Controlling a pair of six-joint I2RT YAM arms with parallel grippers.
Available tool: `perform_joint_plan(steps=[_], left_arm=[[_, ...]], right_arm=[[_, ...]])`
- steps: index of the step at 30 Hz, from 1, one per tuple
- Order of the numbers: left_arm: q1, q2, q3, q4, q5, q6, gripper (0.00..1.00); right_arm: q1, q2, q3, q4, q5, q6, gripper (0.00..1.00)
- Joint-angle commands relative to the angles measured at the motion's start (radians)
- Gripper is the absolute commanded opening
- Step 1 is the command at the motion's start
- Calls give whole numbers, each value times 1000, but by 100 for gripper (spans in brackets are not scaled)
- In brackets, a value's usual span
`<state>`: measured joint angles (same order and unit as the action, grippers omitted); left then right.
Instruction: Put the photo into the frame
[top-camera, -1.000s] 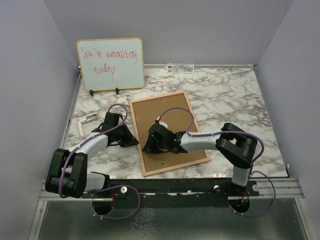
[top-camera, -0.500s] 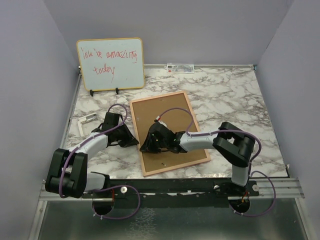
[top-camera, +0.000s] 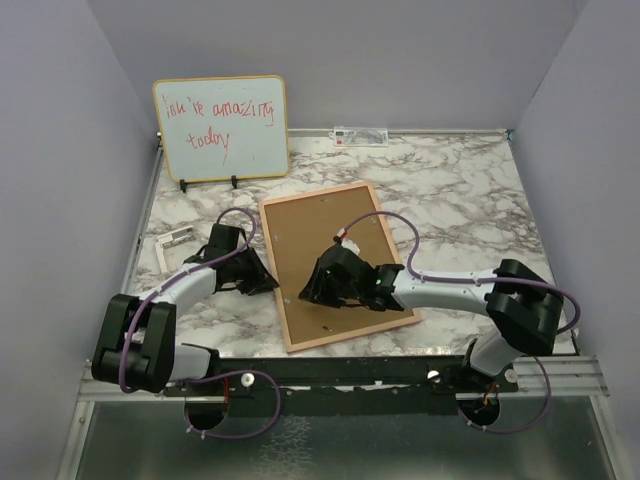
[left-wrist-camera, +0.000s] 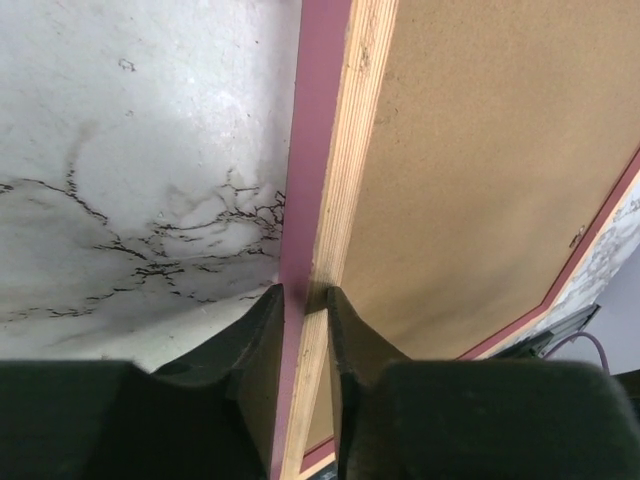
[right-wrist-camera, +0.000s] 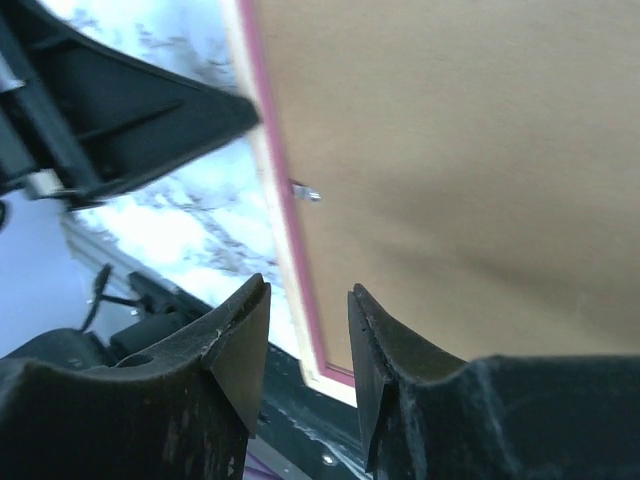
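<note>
The left gripper sits right on the left rim of the frame, its fingers only narrowly apart with the pink-and-wood edge between them; squeezing or just straddling, I can't tell. The right gripper hangs over the brown backing board close to that same rim, fingers apart, nothing between them. The frame lies back-side up and skewed, mid-counter, reaching toward its near edge. At the back left stands a whiteboard with red writing.
</note>
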<state>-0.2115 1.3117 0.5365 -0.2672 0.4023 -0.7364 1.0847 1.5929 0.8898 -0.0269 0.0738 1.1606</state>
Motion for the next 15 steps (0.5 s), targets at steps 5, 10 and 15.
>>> perform_joint_plan(steps=[5,10,15], left_arm=[[-8,49,-9,-9,-52,35,40],[-8,64,-12,6,-53,36,37],[-9,74,-12,17,-45,29,28]], right_arm=[[4,42,36,-406,52,48,39],[4,34,12,-365,8,9,39],[4,69,12,-316,-110,-54,38]])
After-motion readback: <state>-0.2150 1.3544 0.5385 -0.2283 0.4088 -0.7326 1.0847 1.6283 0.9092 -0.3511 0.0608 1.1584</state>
